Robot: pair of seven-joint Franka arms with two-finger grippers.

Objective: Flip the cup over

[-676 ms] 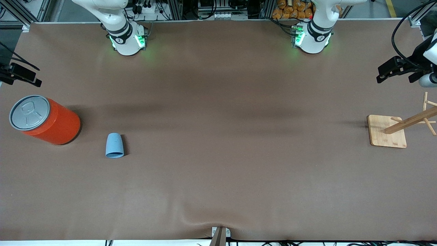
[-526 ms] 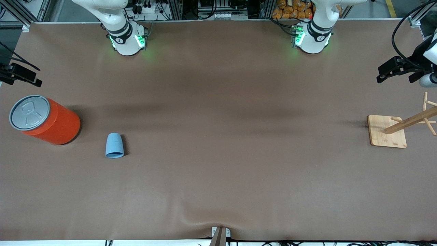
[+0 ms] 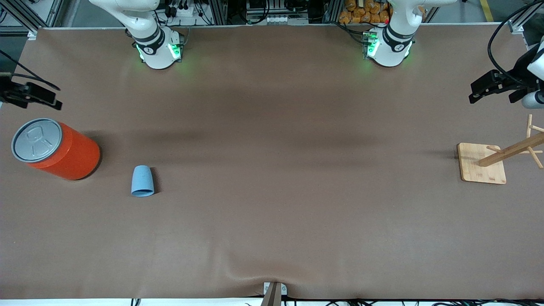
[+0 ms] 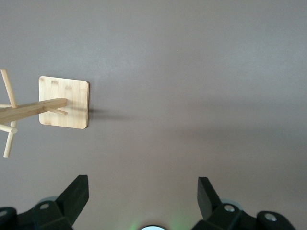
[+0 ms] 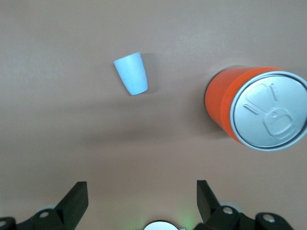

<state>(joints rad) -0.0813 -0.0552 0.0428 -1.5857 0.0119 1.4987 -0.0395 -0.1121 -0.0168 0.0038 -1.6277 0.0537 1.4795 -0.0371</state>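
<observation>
Light-blue plastic, the cup is lying on its side on the brown table, beside the orange can toward the right arm's end. Nothing is touching it, so the flip is not yet begun. The right gripper is hanging high over that end, fingers spread wide and empty. The left gripper is waiting, equally wide, over the wooden rack. Next, I reckon, the right arm needs to descend and straddle the cup's tapered wall.
</observation>
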